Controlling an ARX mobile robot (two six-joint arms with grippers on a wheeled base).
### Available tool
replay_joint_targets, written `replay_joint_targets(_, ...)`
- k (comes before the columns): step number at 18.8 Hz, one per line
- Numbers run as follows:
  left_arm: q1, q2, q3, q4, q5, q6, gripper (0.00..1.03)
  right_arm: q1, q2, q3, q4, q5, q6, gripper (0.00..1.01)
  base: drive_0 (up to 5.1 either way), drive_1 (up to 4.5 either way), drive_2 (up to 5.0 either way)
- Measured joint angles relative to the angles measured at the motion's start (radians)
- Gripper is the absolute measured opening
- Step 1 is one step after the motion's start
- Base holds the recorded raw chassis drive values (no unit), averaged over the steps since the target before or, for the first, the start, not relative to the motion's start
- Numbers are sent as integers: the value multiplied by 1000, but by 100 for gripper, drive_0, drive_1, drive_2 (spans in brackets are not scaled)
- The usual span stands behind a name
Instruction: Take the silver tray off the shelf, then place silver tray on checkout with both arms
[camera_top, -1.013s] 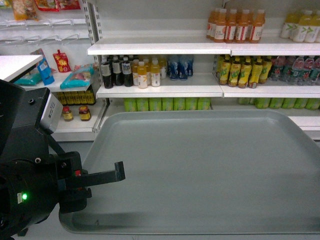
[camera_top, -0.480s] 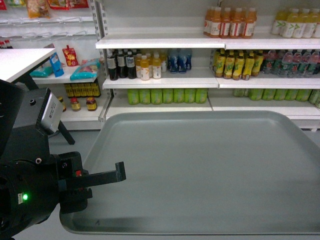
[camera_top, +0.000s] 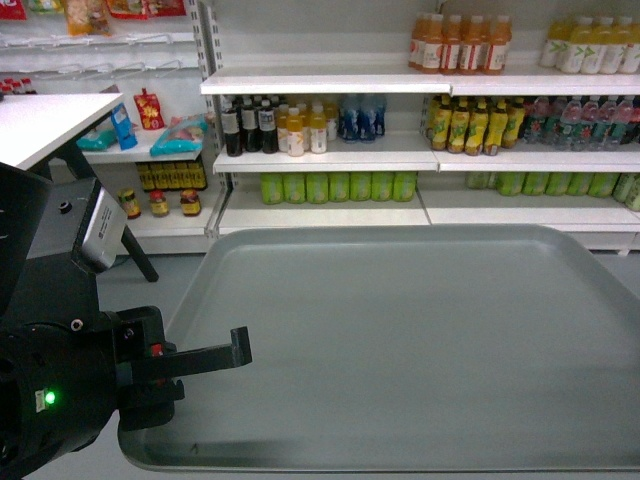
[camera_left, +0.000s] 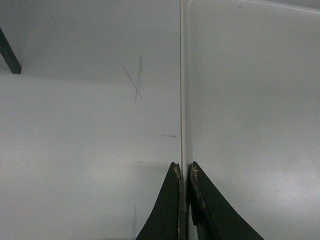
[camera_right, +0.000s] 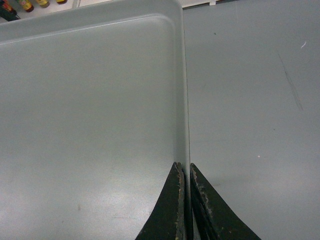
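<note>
Right arm not seen in head view; right gripper (camera_right: 184, 200) shown only as two black fingertips in its own wrist view, pinched on right rim of silver tray (camera_top: 400, 340). Right edge of tray cut off by frame in head view. Left gripper (camera_left: 184, 200) likewise pinched on left rim, fingers pressed close with thin rim edge between; one finger (camera_top: 205, 355) seen lying over tray's left rim in head view, lower finger hidden beneath. Tray held level in mid-air, off the shelf (camera_top: 320, 160), well apart from it, grey floor (camera_top: 160, 290) seen between. Corner of white counter (camera_top: 40, 125) at upper left, mostly cut off; whether checkout, not told. Floor open on both outer sides of tray in wrist views; dark leg (camera_left: 9, 52) at upper left of left wrist view. Count: one tray, two grippers, one arm body (camera_top: 60, 390) with one green light (camera_top: 48, 398). Bottles (camera_top: 460, 45) on shelves too many and too small to count
</note>
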Motion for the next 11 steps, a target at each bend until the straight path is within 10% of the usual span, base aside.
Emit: replay_joint_targets(11,3,0,0,1,0,0,3,0,0,0,2,0,0,3,-492,248,248)
